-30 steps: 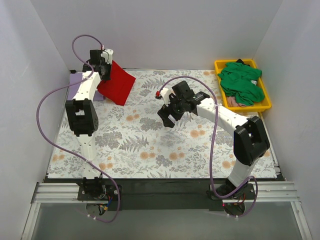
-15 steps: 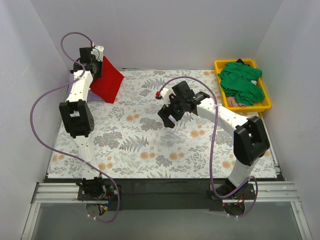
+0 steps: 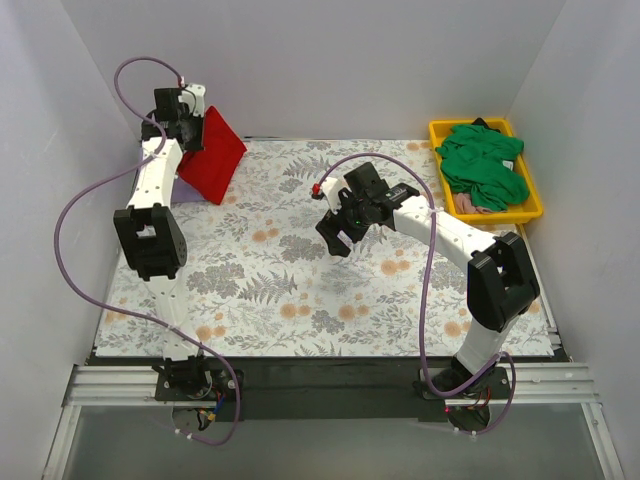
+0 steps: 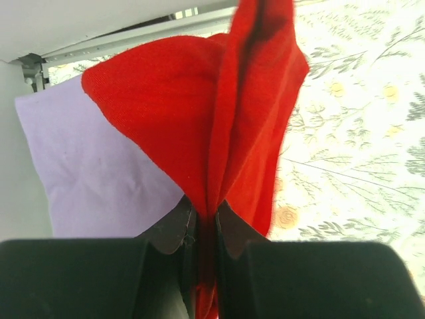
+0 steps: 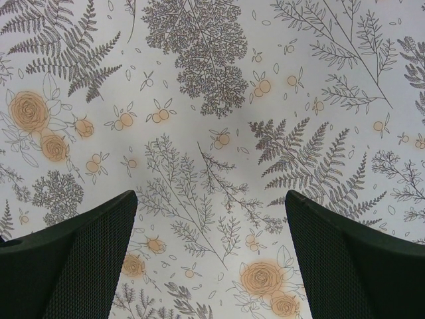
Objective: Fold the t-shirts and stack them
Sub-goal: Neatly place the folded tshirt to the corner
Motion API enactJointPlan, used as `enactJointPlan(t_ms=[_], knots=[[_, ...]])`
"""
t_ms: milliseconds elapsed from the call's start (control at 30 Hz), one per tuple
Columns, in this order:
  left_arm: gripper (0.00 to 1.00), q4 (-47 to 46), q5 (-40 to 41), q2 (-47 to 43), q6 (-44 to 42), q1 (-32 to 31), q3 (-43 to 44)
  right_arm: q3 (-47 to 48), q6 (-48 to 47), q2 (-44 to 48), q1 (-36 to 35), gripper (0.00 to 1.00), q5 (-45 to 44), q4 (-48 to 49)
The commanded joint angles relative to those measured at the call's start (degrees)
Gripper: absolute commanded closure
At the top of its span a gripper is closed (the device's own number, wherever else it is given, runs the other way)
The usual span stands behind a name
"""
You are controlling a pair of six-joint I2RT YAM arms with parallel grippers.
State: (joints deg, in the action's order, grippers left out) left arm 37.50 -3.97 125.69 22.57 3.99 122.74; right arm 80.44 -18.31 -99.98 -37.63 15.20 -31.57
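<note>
The folded red t-shirt [image 3: 211,155] hangs in the air at the far left corner, pinched at its upper edge by my left gripper [image 3: 187,122], which is shut on it. In the left wrist view the red t-shirt [image 4: 199,126] runs straight between the left gripper's [image 4: 206,216] closed fingers. Below it a pale lavender t-shirt [image 4: 93,173] lies flat on the table; the top view shows only a sliver of this lavender t-shirt [image 3: 183,204]. A green t-shirt [image 3: 485,165] is bunched in the yellow tray. My right gripper [image 3: 338,236] hovers open over the table's middle, holding nothing.
The yellow tray [image 3: 534,204] stands at the far right with a bit of pinkish cloth [image 3: 477,205] under the green shirt. The floral table cloth [image 3: 300,290] covers the table. White walls close in on the left, back and right.
My left gripper has carried the red t-shirt up and to the left, toward the far left corner over the lavender shirt. The right arm has not moved.
</note>
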Motion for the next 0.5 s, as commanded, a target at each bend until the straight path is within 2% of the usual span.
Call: enactJointPlan(t_ms=[0,467], knots=[[1.0,0.9,-1.9,-8.5,1.1,0.0,3.7,0.9,-0.5,0.4,-0.1,0.02,0.9,-0.2],[1.0,1.9,-2.5,-9.7,2.0,0.0,4.0,1.5,-0.2,-0.8,-0.2,0.02,1.7,-0.2]])
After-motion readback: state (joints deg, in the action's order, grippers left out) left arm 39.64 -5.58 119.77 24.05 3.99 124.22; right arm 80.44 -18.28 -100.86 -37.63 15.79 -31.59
